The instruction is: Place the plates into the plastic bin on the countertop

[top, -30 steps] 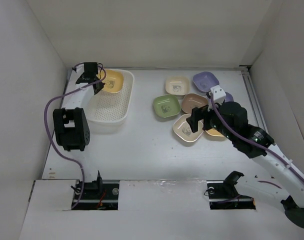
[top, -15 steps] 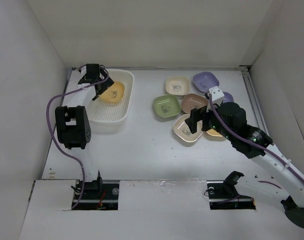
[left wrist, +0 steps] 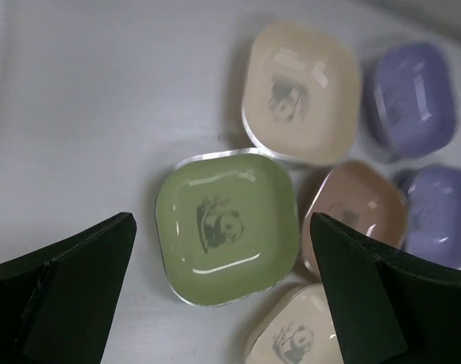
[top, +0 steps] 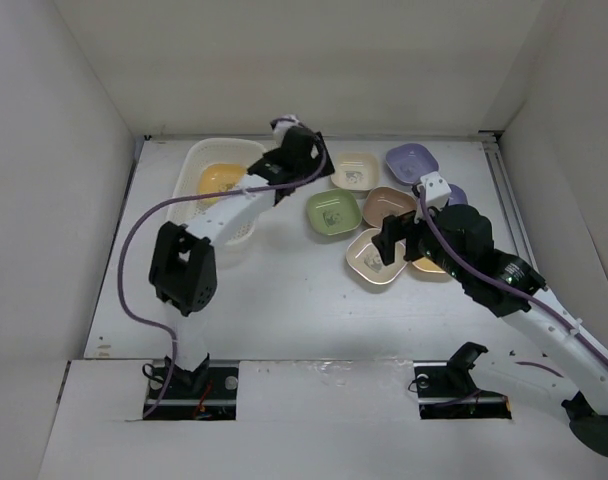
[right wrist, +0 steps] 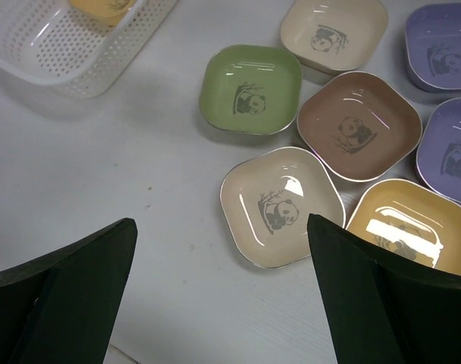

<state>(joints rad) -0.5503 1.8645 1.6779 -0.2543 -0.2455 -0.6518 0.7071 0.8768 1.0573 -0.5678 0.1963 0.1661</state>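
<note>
Both left gripper (left wrist: 221, 227) and right gripper (right wrist: 221, 224) gape, seemingly empty, over white-walled countertop (top: 284, 300)

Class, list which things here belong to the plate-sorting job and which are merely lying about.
Job: bin, yellow plate inside it, green plate, cream plate, brown plate, beige plate, orange plate, two purple plates.
Lying about: nothing.

The whole tabletop (top: 284, 310) is seen from above and behind; both wrist views are aimed down closely, the green plate (left wrist: 227, 227) being shared.
</note>
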